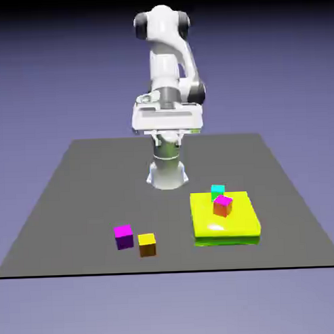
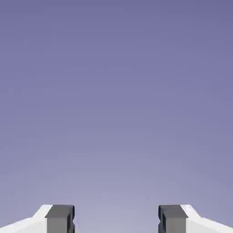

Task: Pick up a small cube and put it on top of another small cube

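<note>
Bright glare on the yellow block (image 1: 224, 218) — hand view soft, perhaps slightly blurred.

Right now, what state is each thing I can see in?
jaws: open, nothing between them
purple-sided cube with magenta top: upright on the dark grey tabletop
yellow-topped orange cube: upright on the tabletop
orange-red cube with magenta top: on the glossy yellow-green block
cyan-topped cube: partly hidden
</note>
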`<state>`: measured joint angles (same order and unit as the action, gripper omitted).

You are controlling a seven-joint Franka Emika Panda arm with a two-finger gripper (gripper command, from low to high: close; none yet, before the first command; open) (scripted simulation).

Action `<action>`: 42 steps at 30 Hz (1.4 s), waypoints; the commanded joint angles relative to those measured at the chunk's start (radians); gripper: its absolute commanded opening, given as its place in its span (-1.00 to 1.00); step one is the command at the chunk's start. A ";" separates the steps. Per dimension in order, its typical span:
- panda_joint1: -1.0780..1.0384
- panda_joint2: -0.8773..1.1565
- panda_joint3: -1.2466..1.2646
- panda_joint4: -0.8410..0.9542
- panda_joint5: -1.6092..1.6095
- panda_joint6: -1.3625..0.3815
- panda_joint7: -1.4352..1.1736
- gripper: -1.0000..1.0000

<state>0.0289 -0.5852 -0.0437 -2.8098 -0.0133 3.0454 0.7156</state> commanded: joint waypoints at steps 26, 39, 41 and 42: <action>0.365 -0.328 -0.942 0.004 -0.287 0.180 -0.547 0.00; 0.548 -0.492 -1.413 0.006 -0.430 0.271 -0.821 0.00; 0.576 -0.517 -1.486 0.006 -0.452 0.285 -0.863 0.00; 0.590 -0.530 -1.522 0.006 -0.463 0.292 -0.884 0.00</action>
<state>0.6189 -1.1149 -1.5658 -2.8038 -0.4765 3.3369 -0.1680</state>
